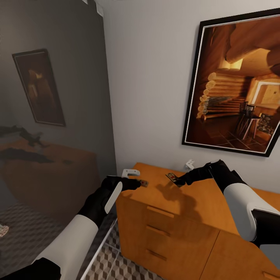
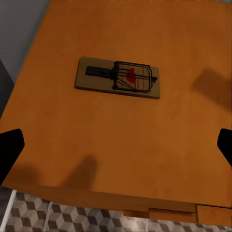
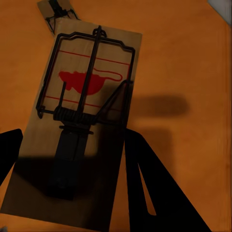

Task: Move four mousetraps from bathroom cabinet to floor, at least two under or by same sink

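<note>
A mousetrap point(image 3: 77, 125) sits between the right gripper point(image 3: 72, 159)'s dark fingers point(image 3: 154, 188), above the orange cabinet top point(image 3: 183, 58); a second mousetrap point(image 3: 58, 13) lies beyond it.

Both arms: white glossy forearm shells, black wrist and elbow sections. Left gripper point(image 1: 137, 183) and right gripper point(image 1: 179, 179): matte black fingers point(image 3: 145, 193).

Warm, fairly bright light on the cabinet point(image 1: 171, 217) top, soft arm shadows across it. Dim and hazy at the head view's left, grey tinted panel point(image 1: 58, 116) muddying everything behind. Deep shade over the near half of the mousetrap point(image 3: 82, 125) in the right wrist view. Slightly soft, low-resolution render throughout.
</note>
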Tool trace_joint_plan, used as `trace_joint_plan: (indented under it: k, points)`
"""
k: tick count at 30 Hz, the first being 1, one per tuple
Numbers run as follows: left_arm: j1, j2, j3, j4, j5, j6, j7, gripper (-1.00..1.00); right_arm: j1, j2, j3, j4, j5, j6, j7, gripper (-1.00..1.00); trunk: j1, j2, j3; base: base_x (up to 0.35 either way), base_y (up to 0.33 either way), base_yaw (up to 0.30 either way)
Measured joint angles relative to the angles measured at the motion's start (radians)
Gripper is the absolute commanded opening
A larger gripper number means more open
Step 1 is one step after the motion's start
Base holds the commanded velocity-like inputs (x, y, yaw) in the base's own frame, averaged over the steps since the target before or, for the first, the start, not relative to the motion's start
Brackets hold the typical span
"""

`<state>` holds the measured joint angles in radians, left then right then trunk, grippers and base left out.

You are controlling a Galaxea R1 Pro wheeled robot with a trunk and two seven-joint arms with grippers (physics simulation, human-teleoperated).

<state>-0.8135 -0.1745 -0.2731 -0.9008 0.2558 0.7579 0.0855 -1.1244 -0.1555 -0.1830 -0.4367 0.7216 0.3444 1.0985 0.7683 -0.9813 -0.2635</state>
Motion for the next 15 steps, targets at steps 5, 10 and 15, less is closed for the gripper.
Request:
trace_joint_plan:
  k: [5, 10, 15]
  points:
    - [0.0, 0.0, -0.001, -0.001, 0.0, 0.0, 0.0, 1.0, 0.0, 0.001, 0.001, 0.0, 0.002, 0.016, -0.018, -1.0, -0.019, 0.035, 0.016, 0.0, 0.0, 0.0]
    - [0.0, 0.0, -0.001, 0.0, 0.001, 0.0, 0.0, 1.0, 0.0, 0.003, 0.002, 0.0, 0.002, 0.019, -0.021, -1.0, -0.038, 0.07, 0.031, 0.0, 0.0, 0.0]
    - [0.0, 0.0, -0.001, 0.0, 0.002, 0.0, 0.0, 1.0, 0.0, 0.004, 0.002, 0.0, 0.002, 0.018, -0.022, -1.0, -0.058, 0.105, 0.047, 0.0, 0.0, 0.0]
